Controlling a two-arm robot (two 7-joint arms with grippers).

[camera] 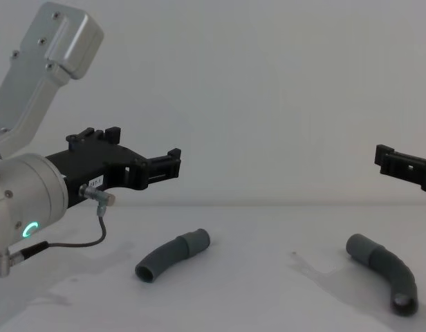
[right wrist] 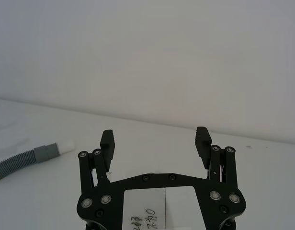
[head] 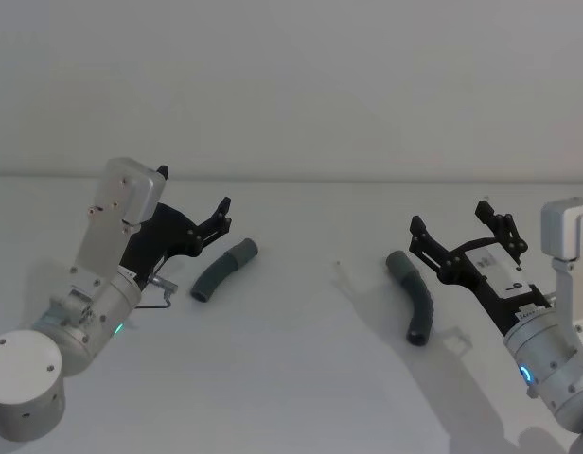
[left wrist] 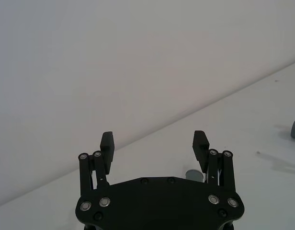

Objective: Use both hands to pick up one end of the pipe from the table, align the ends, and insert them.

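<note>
**Both tools wide open and empty above the bench, the two hose pieces lying loose**

Head view: the left tool (head: 192,194) hung at the left centre of the frame, fingers spread wide and gripping nothing. It was just beside the left hose piece (head: 223,270), which lay on the white bench (head: 301,378). The right tool (head: 450,216) at right centre was equally open and empty, near the right hose piece (head: 413,293).
Left wrist view: the left tool (left wrist: 153,141) had nothing between its fingers.
Right wrist view: the right tool (right wrist: 154,139) gaped empty. A ribbed hose (right wrist: 18,162) with grey cuff (right wrist: 46,152) and white tip (right wrist: 66,145) lay off to one side.
Chest view: the left tool (camera: 144,149) and right tool (camera: 389,160) were raised clear of the left hose piece (camera: 173,254) and right hose piece (camera: 386,270) in the lower frame.
</note>
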